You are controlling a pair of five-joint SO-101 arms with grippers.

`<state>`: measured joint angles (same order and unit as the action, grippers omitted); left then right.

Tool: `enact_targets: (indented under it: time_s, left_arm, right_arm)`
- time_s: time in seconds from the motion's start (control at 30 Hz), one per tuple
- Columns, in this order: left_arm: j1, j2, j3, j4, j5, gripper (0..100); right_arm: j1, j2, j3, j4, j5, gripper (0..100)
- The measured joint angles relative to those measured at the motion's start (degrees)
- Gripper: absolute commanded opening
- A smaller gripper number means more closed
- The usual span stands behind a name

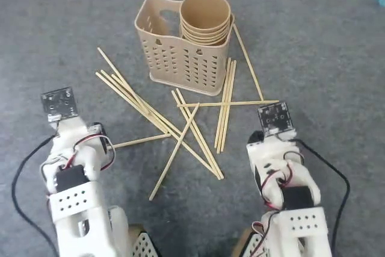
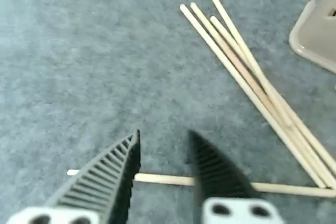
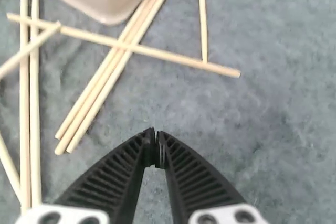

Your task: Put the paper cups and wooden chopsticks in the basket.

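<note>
- Basket (image 1: 174, 58): beige and perforated, it stands upright at the far centre of the grey tabletop (image 1: 325, 52).
- Paper cups (image 1: 206, 13): a nested stack stands upright inside the right half of the basket, its rims above the basket's rim.
- Wooden chopsticks (image 1: 195, 130): all lie loose on the tabletop, outside the basket.
- Left bundle (image 1: 129, 94): several sticks run side by side from far left toward the near centre, passing the basket's left corner.
- Right bundle (image 1: 225, 109): three or so sticks lie just right of the basket and point near to far. A crosswise stick (image 3: 147, 51) lies over them.
- Leaning stick (image 1: 248, 61): one stick runs along the right side of the basket.
- Left gripper (image 2: 164, 135): it is released with the jaws apart, low over the tabletop near the left arm. A single chopstick (image 2: 163, 180) lies crosswise beneath the jaws; contact cannot be judged.
- Right gripper (image 3: 156, 131): it is clenched on nothing, with the tips together. It sits above bare tabletop on the near side of the crosswise stick.
</note>
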<state>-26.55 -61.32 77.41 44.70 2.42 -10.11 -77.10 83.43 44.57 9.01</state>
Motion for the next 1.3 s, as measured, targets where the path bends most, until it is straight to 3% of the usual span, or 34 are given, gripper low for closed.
enact_targets:
  time_s: [0.17,0.33,0.7,0.87,1.1,1.3]
  left_arm:
    - [-0.18,0.0,0.09,0.44,-0.26,25]
    - [-0.18,-0.09,0.09,0.53,-0.26,25]
    - [-0.18,-0.26,2.2,-3.87,-0.26,25]
    - [-0.18,-0.26,2.2,-4.48,-0.26,25]
    - [-0.18,-0.26,2.2,-5.54,-0.26,25]
    - [-0.18,-0.26,2.2,-5.54,-0.26,25]
  right_arm:
    - [0.26,17.23,-13.8,0.0,-0.09,2.0]
    - [1.05,41.76,-31.38,0.0,0.62,10.9]
    - [8.62,89.41,-65.41,-4.04,1.49,11.2]
    - [7.91,97.05,-73.85,-3.43,1.49,11.2]
    - [3.25,99.25,-75.69,-3.96,1.67,10.9]
    - [3.6,106.55,-79.74,-5.98,1.76,10.7]
